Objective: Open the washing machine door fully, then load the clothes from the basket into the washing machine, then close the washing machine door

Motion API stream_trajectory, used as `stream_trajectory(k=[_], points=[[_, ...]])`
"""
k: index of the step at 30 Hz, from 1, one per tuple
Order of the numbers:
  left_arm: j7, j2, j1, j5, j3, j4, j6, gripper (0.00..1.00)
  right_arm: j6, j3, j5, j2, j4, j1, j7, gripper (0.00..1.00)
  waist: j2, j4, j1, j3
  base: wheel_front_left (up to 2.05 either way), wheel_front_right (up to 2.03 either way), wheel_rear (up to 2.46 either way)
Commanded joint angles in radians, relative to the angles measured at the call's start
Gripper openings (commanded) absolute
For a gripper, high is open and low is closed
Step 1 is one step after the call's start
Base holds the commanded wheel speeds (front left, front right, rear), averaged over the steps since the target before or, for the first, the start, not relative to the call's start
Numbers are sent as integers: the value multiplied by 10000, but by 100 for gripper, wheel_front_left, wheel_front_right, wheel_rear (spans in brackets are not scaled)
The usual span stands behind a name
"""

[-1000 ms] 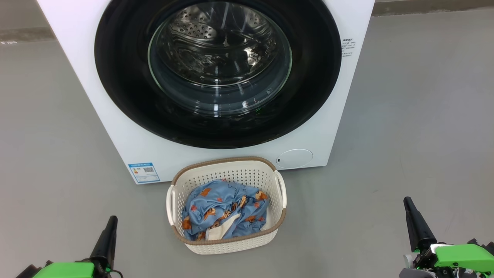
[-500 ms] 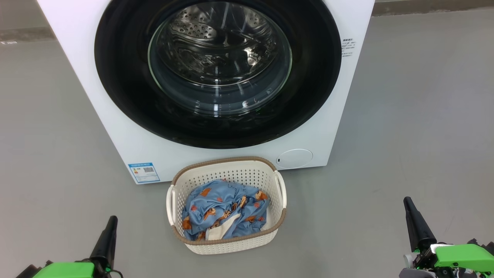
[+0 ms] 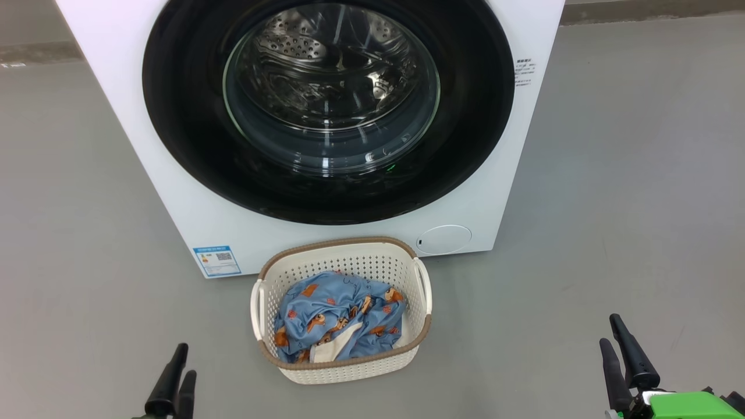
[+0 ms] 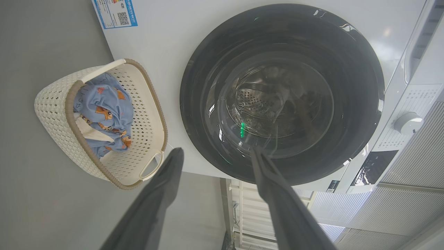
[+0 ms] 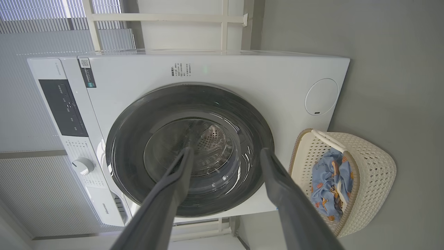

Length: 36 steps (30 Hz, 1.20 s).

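1. Your left gripper (image 3: 187,359) sits low at the lower left of the head view, with its two dark fingers pointing up toward the machine. In the left wrist view (image 4: 216,150) the fingers stand apart with nothing between them.
2. Your right gripper (image 3: 609,329) sits at the lower right of the head view, its fingers pointing the same way and a green wrist part just below them. In the right wrist view (image 5: 226,150) its fingers are likewise spread and hold nothing.
3. Both grippers hang over the bare grey floor (image 3: 611,174), well apart from each other. The basket (image 3: 349,372) lies between them and further forward.
4. The washing machine door (image 3: 174,116) is closed, lying flat against the front of the washing machine (image 3: 110,70). Its black rim reaches nearly to both side edges of the machine, and the steel drum shows through the glass.
5. The basket stands on the floor below the door, just in front of the machine's lower edge. It sits between the blue label sticker (image 3: 216,260) and the round white cover (image 3: 444,238).
6. The clothes (image 3: 332,314) lie bunched inside the basket, below its brown rim.
7. The basket's far rim comes close to the machine's front. You cannot tell from these views whether they touch.
8. You have open floor on both sides of the machine and the basket, and around each gripper.
9. In the right wrist view, a white frame (image 5: 163,17) stands behind the machine.
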<state>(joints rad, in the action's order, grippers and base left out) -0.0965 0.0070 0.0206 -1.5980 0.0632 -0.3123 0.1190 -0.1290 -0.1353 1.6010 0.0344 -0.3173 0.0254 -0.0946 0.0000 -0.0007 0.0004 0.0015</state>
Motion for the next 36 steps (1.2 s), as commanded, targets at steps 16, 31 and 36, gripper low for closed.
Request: stream_trajectory(k=[16, 31, 36], points=[[570, 393, 770, 785, -437, 526, 45, 100, -5, 331, -1025, 349, 567, 579, 474, 100, 0, -66, -4, 9, 0, 0, 0], [1012, 626, 973, 2440, -792, 822, 55, 100, -7, 698, -2341, 591, 791, 790, 892, 100, 0, -105, -4, -9, 0, 0, 0], [1159, 692, 1042, 2987, -892, 965, 59, 100, -7, 907, -2979, 720, 888, 848, 1023, 100, 0, -122, -4, -15, 0, 0, 0]])
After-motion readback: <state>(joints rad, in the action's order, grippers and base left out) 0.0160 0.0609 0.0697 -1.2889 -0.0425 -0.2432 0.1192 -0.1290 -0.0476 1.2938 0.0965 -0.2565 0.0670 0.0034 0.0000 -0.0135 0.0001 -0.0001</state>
